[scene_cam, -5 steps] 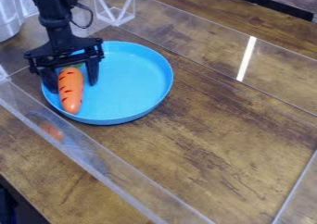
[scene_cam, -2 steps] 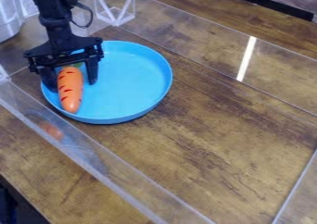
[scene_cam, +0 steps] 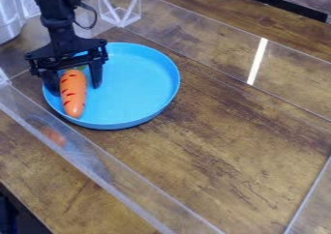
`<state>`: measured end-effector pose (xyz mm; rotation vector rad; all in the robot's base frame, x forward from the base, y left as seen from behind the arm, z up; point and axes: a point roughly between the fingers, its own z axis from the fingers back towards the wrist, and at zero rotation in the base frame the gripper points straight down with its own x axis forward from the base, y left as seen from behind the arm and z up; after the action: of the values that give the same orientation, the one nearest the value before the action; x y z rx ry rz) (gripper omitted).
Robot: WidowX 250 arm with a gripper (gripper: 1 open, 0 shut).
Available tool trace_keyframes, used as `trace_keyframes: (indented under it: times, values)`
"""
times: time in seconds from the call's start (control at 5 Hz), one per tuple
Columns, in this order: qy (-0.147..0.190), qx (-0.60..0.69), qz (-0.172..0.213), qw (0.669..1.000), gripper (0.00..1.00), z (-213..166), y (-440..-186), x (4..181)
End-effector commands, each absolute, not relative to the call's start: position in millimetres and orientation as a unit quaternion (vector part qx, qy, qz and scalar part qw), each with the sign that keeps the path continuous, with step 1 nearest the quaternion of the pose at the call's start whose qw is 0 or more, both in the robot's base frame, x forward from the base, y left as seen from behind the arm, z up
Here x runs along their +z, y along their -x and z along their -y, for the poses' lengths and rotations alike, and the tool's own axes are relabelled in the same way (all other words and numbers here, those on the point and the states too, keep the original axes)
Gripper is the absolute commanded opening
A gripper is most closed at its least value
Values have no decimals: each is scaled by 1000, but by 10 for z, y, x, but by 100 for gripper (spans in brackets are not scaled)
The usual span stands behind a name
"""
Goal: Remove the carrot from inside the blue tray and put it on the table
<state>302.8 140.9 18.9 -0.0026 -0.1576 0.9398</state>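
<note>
The gripper (scene_cam: 74, 78) points down, fingers parted around the carrot (scene_cam: 74, 94) at the tray's (scene_cam: 138, 101) nine o'clock.

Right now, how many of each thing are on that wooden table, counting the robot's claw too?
Blue tray: 1
Carrot, lying in the tray: 1
Claw, black, open, at the carrot's leafy end: 1
Total: 3

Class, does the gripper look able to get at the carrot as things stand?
Probably yes: the open gripper is down over the leafy end of the carrot, inside the blue tray, and nothing visible covers the orange body.
</note>
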Motion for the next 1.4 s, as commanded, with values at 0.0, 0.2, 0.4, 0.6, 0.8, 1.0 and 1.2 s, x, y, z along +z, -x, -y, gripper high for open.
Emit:
trace_keyframes:
  times: [0.0, 0.2, 0.4, 0.6, 0.8, 1.0, 1.2]
  values:
    - [-5, 478, 68, 876, 100, -1560, -2891, 96]
    - [-7, 480, 69, 874, 100, -1576, -2879, 94]
    - [-7, 476, 70, 877, 0, -1579, -2905, 93]
    - [2, 452, 76, 889, 0, -1472, -2974, 242]
    - [13, 427, 83, 900, 0, -1357, -3038, 413]
    - [25, 405, 89, 910, 0, -1229, -3100, 589]
    - [40, 387, 92, 917, 0, -1071, -3173, 773]
